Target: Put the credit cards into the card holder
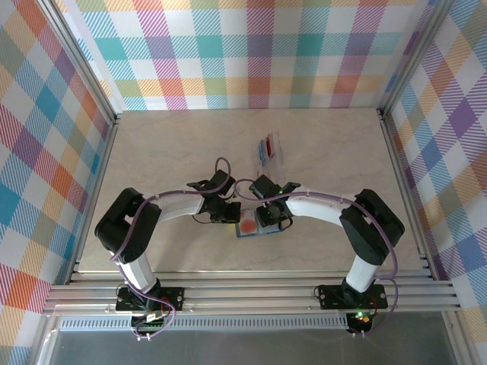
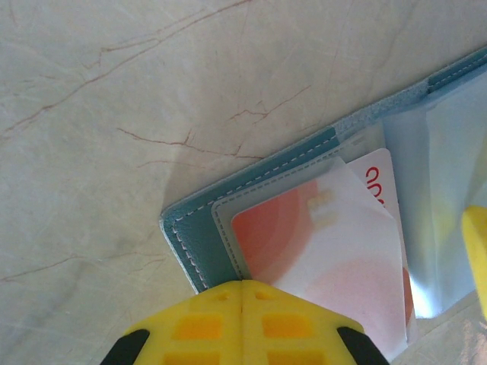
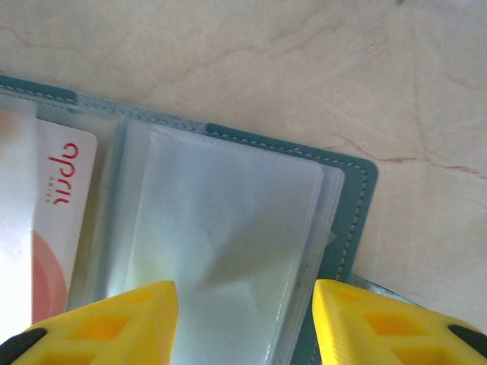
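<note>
Fingers of the left gripper (image 2: 242, 293) are pressed together at the stitched corner of the small teal-blue soft folding card holder (image 2: 194, 243), which lies open on the pale marbled table (image 1: 167, 152). A thin orange-red plastic credit card (image 2: 304, 243) lies among its clear sleeves. The right gripper (image 3: 242, 298) is spread over the holder's other clear plastic sleeves (image 3: 228, 213)

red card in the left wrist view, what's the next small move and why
Probably keep the shut left gripper still at the holder's corner while the right one moves: the red card lies partly under a clear sleeve of the card holder, about square with the stitched edge, while the open right gripper straddles the other page.
</note>
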Tool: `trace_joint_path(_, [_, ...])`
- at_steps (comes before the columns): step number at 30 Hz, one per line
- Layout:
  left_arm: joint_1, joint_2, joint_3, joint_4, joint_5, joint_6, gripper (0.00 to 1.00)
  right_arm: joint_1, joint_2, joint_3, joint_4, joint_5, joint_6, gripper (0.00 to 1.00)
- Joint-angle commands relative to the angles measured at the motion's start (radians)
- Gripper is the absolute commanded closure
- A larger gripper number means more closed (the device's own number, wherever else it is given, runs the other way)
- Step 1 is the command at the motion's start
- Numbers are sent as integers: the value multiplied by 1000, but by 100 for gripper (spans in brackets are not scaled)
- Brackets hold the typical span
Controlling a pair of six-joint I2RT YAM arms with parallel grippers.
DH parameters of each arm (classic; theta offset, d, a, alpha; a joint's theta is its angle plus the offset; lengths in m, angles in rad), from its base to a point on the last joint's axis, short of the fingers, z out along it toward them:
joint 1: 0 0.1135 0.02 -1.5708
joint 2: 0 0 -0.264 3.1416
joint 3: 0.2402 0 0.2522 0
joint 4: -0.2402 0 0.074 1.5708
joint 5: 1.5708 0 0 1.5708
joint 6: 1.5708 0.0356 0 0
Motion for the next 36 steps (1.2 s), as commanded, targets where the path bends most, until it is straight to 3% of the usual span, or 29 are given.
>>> trace_joint_path(1, [1, 23, -23, 18, -11, 5, 94, 5, -82, -2, 0, 41, -10, 49])
trace_joint_path(10, [1, 26, -23, 18, -14, 6, 94, 5, -5, 57, -13, -41, -50, 48])
trace_joint_path(23, [1, 29, -22, 19, -6, 6, 94, 3, 95, 37, 4, -27, -51, 49])
trace_joint_path(27, [1, 28, -22, 19, -7, 6, 95, 1, 97, 18, 18, -64, -42, 56])
trace_joint_path(36, [0, 31, -21, 19, -6, 6, 95, 0, 52, 14, 22, -85, -27, 81])
